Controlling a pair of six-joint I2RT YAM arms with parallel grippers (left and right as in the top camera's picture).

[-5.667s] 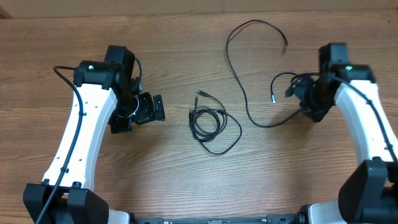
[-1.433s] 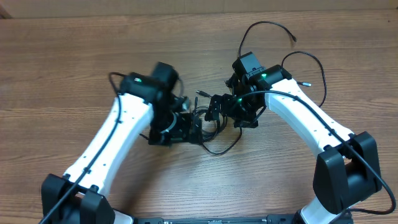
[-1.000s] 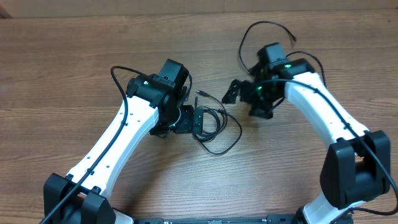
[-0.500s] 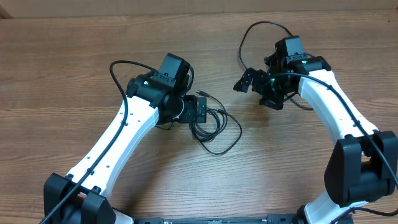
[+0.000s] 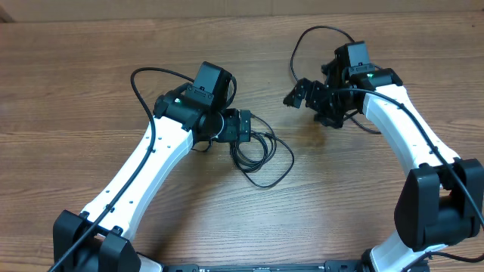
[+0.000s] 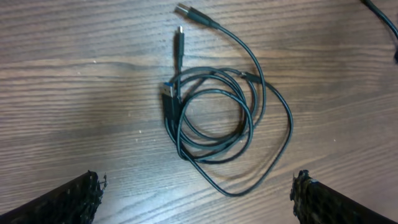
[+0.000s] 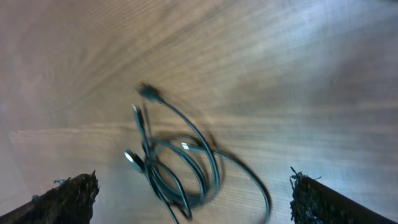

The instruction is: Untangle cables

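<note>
A coiled thin black cable (image 5: 235, 155) with metal-tipped plugs lies on the wooden table at centre. It shows sharply in the left wrist view (image 6: 179, 127) and blurred in the right wrist view (image 7: 180, 168). My left gripper (image 5: 242, 127) is open and empty, hovering well above the coil's upper left; its fingertips (image 6: 196, 199) straddle the near side of the coil. My right gripper (image 5: 300, 92) is open and empty, apart from the coil, up and to its right; its fingertips (image 7: 189, 196) hold nothing. A second black cable (image 5: 318, 29) loops behind the right arm, partly hidden by it.
The wooden table (image 5: 91, 68) runs out of view to the left, right and near side. The table's far edge (image 5: 227, 6) meets a pale wall at the top. The two white arms flank the coil, each with its own thicker black wire.
The right gripper has drawn back from the coil toward the upper right, empty. The left gripper has shifted up and right over the coil's top edge. The coil has not visibly moved.
</note>
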